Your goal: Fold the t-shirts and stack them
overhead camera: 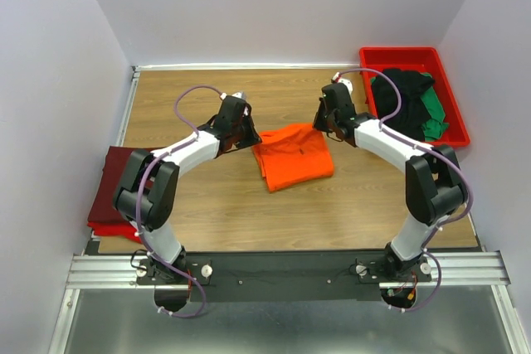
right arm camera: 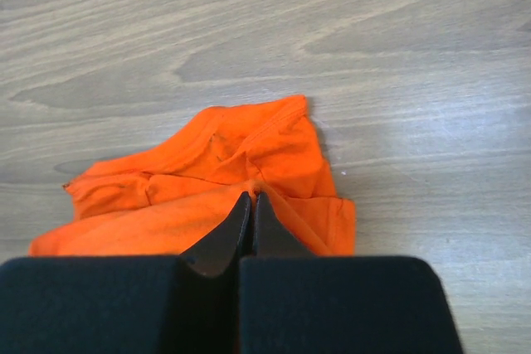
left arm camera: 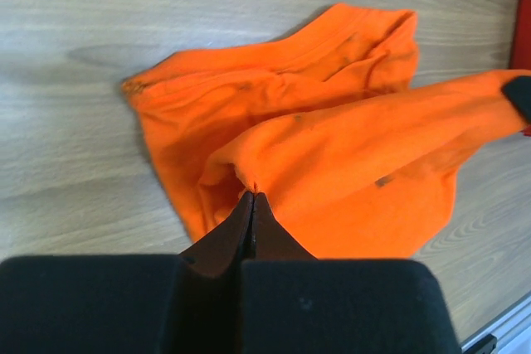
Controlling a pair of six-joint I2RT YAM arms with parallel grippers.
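Observation:
The bright orange t-shirt [overhead camera: 292, 155] lies partly folded in the middle of the table. My left gripper [overhead camera: 249, 140] is shut on its left edge, and my right gripper [overhead camera: 323, 126] is shut on its far right corner. In the left wrist view the jaws [left arm camera: 252, 194] pinch a fold of the orange shirt [left arm camera: 332, 147]. In the right wrist view the jaws [right arm camera: 252, 195] pinch the orange cloth [right arm camera: 207, 180] too. A folded maroon t-shirt [overhead camera: 116, 178] lies on a red one at the table's left edge. Black [overhead camera: 402, 93] and green [overhead camera: 433, 113] t-shirts lie in the tray.
A rigid red plastic tray [overhead camera: 444, 68] stands at the far right corner. White walls close in the table on the left, back and right. The wooden table top [overhead camera: 216, 205] shows between the arms' bases and the orange shirt.

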